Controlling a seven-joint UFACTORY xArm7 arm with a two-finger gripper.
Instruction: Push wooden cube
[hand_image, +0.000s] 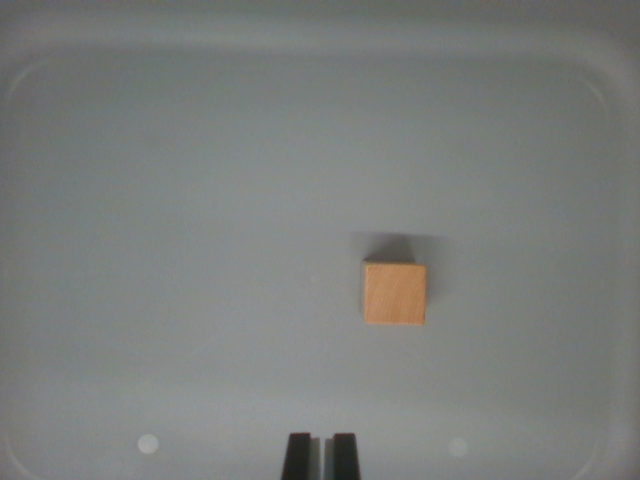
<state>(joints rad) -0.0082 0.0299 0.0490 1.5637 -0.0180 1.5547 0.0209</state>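
- The gripper (321, 455) shows at the bottom edge of the wrist view, near the middle.
- Its two dark jaws stand wide open, holding nothing.

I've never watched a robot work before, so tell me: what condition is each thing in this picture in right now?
Wooden cube: resting flat on the tray floor, untouched, to the wrist view's right of centre.
Gripper: at the bottom edge, fingers wide open, holding nothing, clear of the cube.
Grey tray: lying flat, holding only the cube.
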